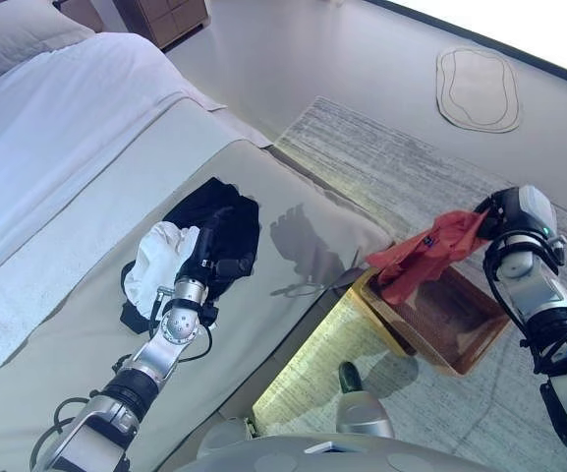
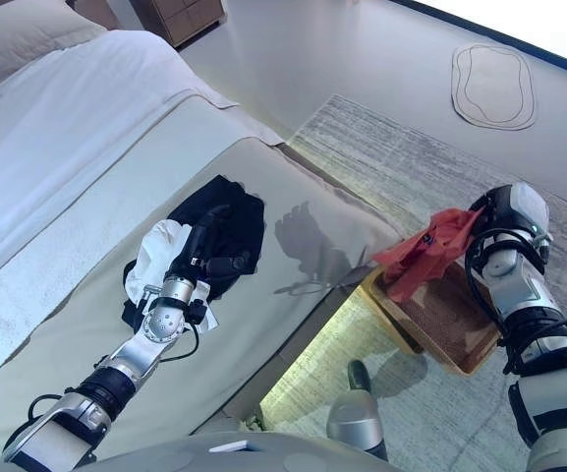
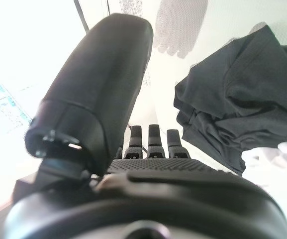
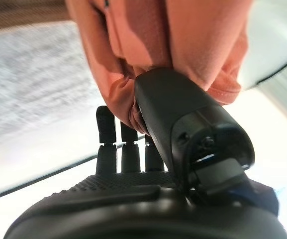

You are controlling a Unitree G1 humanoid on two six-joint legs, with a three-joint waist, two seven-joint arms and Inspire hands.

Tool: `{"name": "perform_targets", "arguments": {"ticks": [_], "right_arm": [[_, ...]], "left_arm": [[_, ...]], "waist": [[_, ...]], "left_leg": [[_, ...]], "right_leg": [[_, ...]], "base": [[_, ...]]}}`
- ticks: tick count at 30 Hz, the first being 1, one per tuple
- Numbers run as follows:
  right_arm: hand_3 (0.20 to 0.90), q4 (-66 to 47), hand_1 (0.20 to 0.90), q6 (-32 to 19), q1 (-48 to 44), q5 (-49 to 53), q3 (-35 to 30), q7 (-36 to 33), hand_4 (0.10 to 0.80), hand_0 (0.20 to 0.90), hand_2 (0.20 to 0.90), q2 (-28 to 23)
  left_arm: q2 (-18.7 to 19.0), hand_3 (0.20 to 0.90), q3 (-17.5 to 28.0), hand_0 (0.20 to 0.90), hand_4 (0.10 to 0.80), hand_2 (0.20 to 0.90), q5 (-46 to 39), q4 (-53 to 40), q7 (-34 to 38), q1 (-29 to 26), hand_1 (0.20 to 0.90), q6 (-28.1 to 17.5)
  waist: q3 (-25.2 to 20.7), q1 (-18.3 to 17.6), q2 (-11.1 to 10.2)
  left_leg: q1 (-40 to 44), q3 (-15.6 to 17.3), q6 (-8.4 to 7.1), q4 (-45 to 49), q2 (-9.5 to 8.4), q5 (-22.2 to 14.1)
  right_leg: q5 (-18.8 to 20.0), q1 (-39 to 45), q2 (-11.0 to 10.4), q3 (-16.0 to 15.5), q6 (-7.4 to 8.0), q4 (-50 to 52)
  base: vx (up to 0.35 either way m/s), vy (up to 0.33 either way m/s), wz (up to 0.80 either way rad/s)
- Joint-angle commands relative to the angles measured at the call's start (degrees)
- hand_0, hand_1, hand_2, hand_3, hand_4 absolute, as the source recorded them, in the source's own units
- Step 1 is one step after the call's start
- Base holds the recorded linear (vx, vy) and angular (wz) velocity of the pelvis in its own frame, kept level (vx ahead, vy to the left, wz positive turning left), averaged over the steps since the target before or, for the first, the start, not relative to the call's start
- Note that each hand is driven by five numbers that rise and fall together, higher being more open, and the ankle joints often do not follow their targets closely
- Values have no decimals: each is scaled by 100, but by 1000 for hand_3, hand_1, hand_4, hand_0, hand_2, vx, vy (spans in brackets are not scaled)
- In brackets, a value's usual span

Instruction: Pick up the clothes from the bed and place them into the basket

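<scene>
My right hand (image 1: 504, 218) is shut on a red garment (image 1: 428, 252), which hangs over the brown wicker basket (image 1: 480, 339) on the floor beside the bed. In the right wrist view the thumb (image 4: 183, 114) presses the red garment (image 4: 183, 35) against the fingers. A black garment (image 1: 229, 218) and a white garment (image 1: 161, 254) lie in a heap on the beige bed cover (image 1: 77, 324). My left hand (image 1: 209, 258) rests open over the black garment (image 3: 242, 104), its fingers (image 3: 154, 140) straight and holding nothing.
A white sheet (image 1: 57, 128) and a pillow (image 1: 13, 34) lie at the bed's far end. The basket stands on a grey rug (image 1: 411, 177). A small oval mat (image 1: 478, 88) lies farther off, and a wooden dresser (image 1: 170, 18) stands at the back.
</scene>
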Motion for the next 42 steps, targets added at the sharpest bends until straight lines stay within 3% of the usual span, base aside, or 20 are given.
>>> {"name": "perform_targets", "arguments": {"ticks": [1,10,18,19,20,21,42], "right_arm": [[200,175,300,-295,-399,-227,-67,-382,100,300,300,-225],[200,1287,300,-409,-222,-188,-162,-574,100,300,300,-56],[200,1478,300,-412,-251,-175,-199,-607,100,300,300,-108],[326,1482,408,-385,-271,-224,-202,-582,226,408,408,-112],[820,1487,832,-383,-280,-226,-198,-610,720,832,832,-111],[900,1493,900,-383,-286,-194,-188,-622,800,900,900,-102],[900,1451,900,-331,-202,-275,-102,-100,800,900,900,-130]], "left_arm": [[-31,900,8,900,800,900,192,64,104,-345,900,-463],[64,900,-78,900,800,900,99,4,-24,-317,900,-569],[111,900,-123,900,800,900,28,-3,-48,-339,900,-576],[114,900,-124,900,800,900,24,-2,-56,-341,900,-579],[112,900,-122,900,800,900,27,-3,-60,-339,900,-585],[110,900,-121,900,800,900,33,-11,-61,-335,900,-585],[191,900,-10,900,800,900,33,-1,1,-246,900,-593]], "waist": [[-255,147,-50],[-255,277,51],[-252,307,80],[-249,310,82],[-247,313,84],[-246,316,86],[-270,385,-57]], "left_leg": [[51,-33,-154,7,93,-694],[99,-85,-132,7,83,-673],[84,-119,-128,7,67,-665],[82,-119,-129,7,67,-663],[81,-122,-129,7,66,-663],[78,-125,-129,7,65,-663],[91,-178,-115,7,104,-648]], "right_leg": [[81,-408,393,-160,-277,21],[89,-336,347,-211,-275,21],[91,-331,333,-231,-262,21],[91,-333,330,-230,-260,21],[92,-334,327,-230,-258,21],[94,-337,326,-228,-258,21],[100,-289,331,-258,-274,21]], "base": [[0,0,0],[0,0,0],[0,-1,3],[-1,-2,4],[0,0,0],[0,0,0],[0,0,0]]}}
